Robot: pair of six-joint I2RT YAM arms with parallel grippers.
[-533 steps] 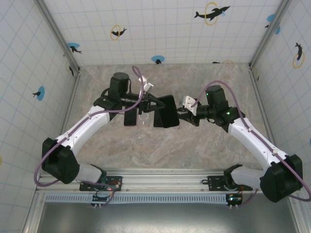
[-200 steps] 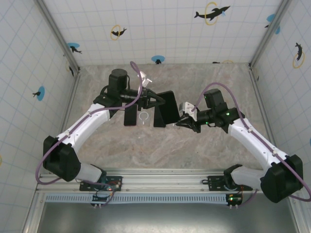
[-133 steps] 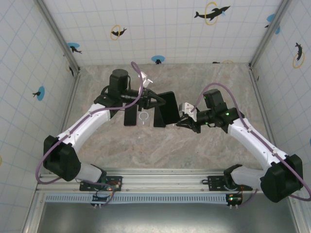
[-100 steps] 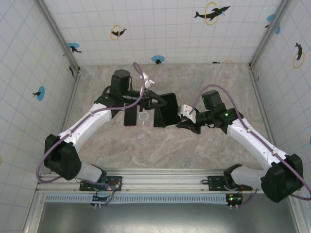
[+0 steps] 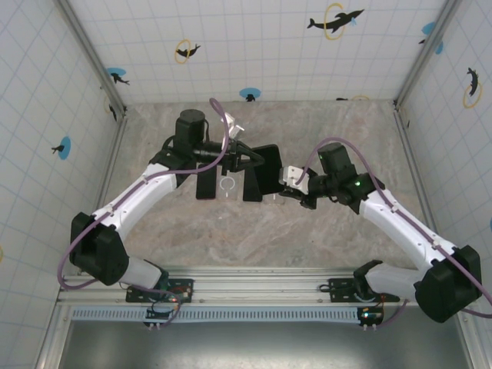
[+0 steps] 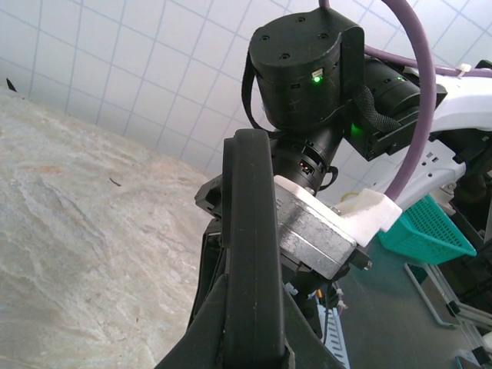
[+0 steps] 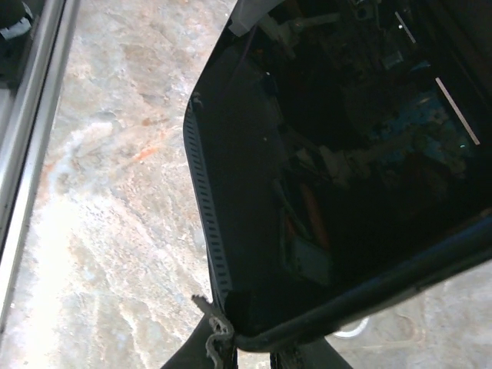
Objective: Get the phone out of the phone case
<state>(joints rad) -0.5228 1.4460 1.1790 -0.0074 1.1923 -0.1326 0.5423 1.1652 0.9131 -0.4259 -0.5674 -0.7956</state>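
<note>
Clamps phone case point(image 6: 247, 254) in shut left jaws, pinches its corner in near-shut right jaws, risks dropping phone point(image 7: 369, 154) onto desk point(image 5: 231, 238) on slip.

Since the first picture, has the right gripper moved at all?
Yes. The right gripper has shifted slightly left and down the view, toward the near rail, and is still at the phone's lower corner.

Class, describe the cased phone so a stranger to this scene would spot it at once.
Find the marbled table, then its middle, where two white arms meet. Between the left gripper and right gripper hangs the phone in its phone case: a flat black slab with a glossy, reflective screen and thick matt rim, unlike the small pale ring on the table beneath.
</note>
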